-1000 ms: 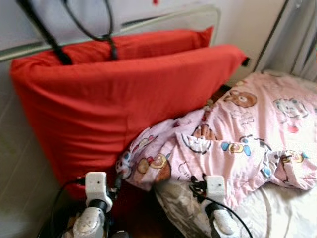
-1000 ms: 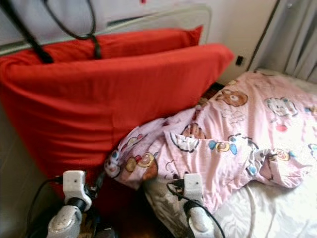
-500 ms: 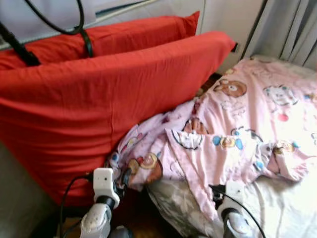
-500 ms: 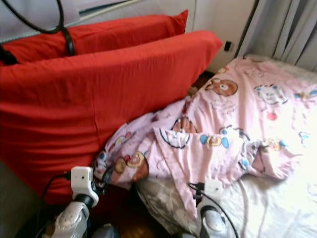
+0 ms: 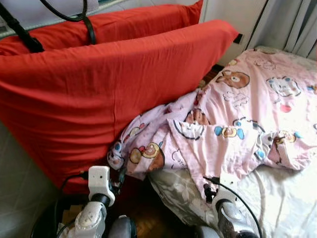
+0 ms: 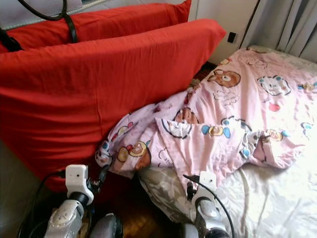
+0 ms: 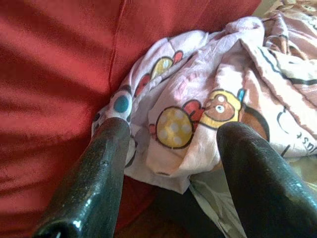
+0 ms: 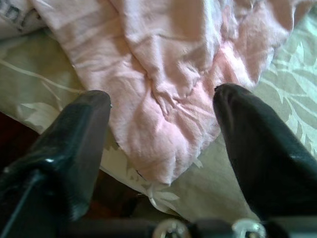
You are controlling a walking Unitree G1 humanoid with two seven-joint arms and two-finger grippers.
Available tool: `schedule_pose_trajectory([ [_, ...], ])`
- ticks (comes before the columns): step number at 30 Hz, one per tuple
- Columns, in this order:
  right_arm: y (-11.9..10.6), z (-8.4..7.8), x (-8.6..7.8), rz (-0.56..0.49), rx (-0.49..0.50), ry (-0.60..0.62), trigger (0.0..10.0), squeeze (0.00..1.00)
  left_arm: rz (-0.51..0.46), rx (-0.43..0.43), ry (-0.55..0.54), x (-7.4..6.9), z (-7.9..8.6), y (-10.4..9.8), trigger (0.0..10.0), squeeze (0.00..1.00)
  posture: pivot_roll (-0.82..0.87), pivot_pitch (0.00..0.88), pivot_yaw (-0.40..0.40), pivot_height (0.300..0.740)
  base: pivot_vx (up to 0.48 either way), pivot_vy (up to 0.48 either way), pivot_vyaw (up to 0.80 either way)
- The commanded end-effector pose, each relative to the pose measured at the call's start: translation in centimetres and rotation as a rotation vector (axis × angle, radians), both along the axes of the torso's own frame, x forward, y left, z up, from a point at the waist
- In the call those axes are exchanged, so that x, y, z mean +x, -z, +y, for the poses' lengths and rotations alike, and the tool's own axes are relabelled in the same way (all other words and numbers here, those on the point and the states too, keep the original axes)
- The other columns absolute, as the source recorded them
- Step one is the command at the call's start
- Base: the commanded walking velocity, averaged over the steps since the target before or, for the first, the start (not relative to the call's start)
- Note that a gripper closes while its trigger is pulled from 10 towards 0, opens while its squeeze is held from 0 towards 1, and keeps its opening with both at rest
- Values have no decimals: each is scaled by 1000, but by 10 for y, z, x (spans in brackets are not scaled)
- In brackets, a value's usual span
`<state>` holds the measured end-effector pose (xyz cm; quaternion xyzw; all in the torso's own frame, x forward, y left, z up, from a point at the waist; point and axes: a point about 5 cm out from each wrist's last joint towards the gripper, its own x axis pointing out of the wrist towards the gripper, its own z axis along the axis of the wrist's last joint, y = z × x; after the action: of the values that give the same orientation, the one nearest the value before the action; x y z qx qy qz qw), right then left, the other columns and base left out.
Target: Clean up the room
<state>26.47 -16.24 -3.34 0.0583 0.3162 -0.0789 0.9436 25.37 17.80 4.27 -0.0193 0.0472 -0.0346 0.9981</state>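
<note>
1. Left gripper is low, fingers spread wide, hovering at the crumpled pink cartoon-print cotton blanket.
2. Right gripper is low too, splayed apart over the blanket's hem on the pale leaf-patterned bedsheet.
3. Behind, big red fabric pillows lean upright.

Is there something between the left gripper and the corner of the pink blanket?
Nothing visible. The left gripper, fingers open, faces the pink blanket corner directly; the red cushion lies beside it, not between them.
</note>
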Motion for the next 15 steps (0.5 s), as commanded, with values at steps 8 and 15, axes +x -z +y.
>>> schedule_pose_trajectory([
  [8, -2, -1, 4, 17, -32, -5, 10000, 0, 36, 10, 7, -26, 3, -1, 10000, 0, 100, 275, -3, 642, 0, 0, 0],
  [15, -9, -3, 12, -12, -40, 7, 10000, 0, 45, 14, 0, -41, 5, -9, 10000, 0, 117, 319, 0, 642, 0, 0, 0],
])
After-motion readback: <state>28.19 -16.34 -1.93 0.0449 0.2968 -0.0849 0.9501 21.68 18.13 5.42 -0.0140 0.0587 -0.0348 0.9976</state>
